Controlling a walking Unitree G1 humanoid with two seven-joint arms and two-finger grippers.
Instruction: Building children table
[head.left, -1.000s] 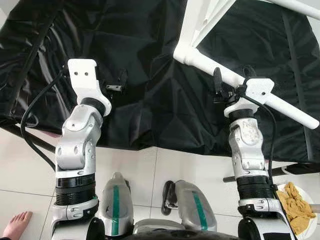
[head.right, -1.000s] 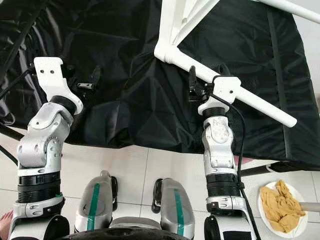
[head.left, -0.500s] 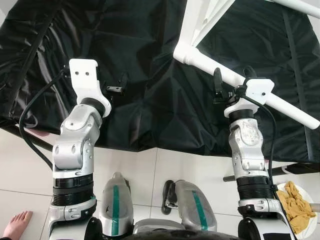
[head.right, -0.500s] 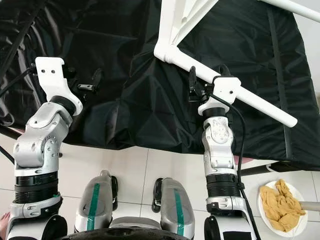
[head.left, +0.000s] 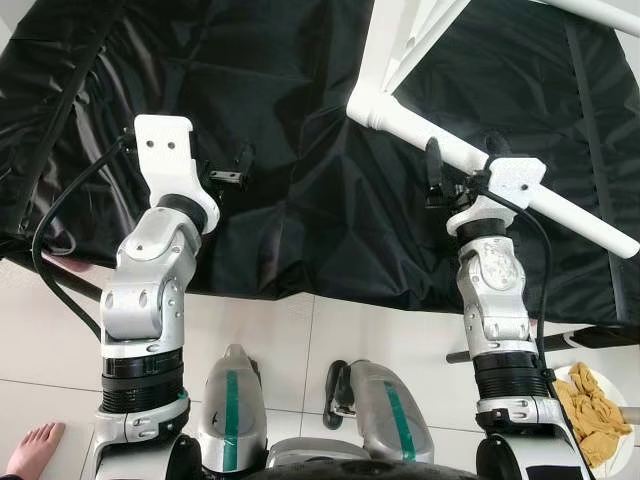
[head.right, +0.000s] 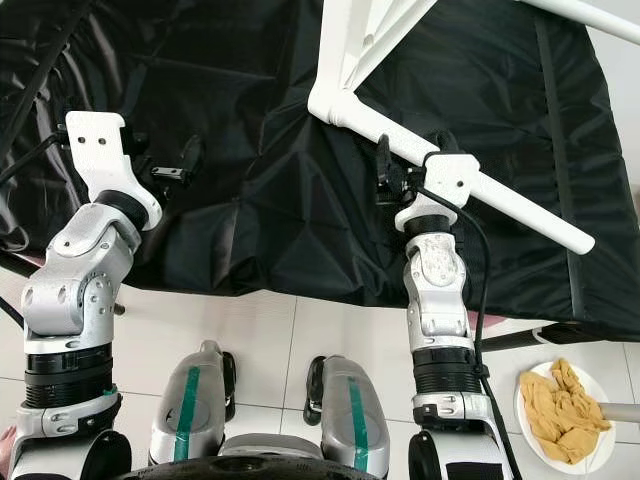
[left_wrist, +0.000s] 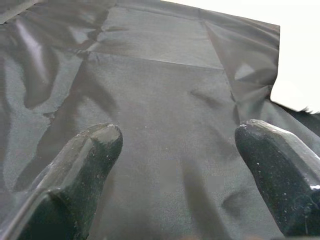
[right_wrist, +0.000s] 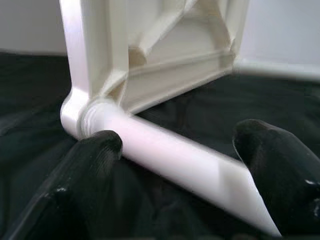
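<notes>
Right wrist view looks roughly level across a round white leg (right_wrist: 180, 162) that passes between the spread fingers (right_wrist: 92, 165) of the right gripper (right_wrist: 175, 165), neither pad pressing it. The leg is seated in a socket (right_wrist: 87, 117) at the corner of the white table frame (right_wrist: 165, 65), whose underside shows moulded ribs. From the head, frame and leg (head.left: 520, 190) lie on a black sheet (head.left: 290, 120) draped over a low surface; the frame reaches in from the sheet's far edge and the leg runs from the socket toward the sheet's right edge. The right gripper (head.left: 455, 175) sits at the leg, partway along from the socket.

Left gripper (left_wrist: 180, 160) hovers wide open above bare, wrinkled sheet near the left end, holding nothing; its fingers (head.left: 235, 168) point toward the middle of the sheet.

Judging by the glossy moulded look, the parts are hollow plastic: light, stiff, smooth and likely slippery under hard pads. The round leg may roll or twist in a loose pinch, so the best hold is probably square across its middle, close enough to the socket to steer it. The frame is bulky rather than heavy; its flat ribbed rails look easier to pinch than the tube. The slick, loose sheet may let the whole piece slide when pushed, so a second hold on the frame near the socket would steady it.

By the robot's right foot, on the tiled floor (head.left: 60, 340), stands a plate (head.left: 600, 420) of yellow cloth.
</notes>
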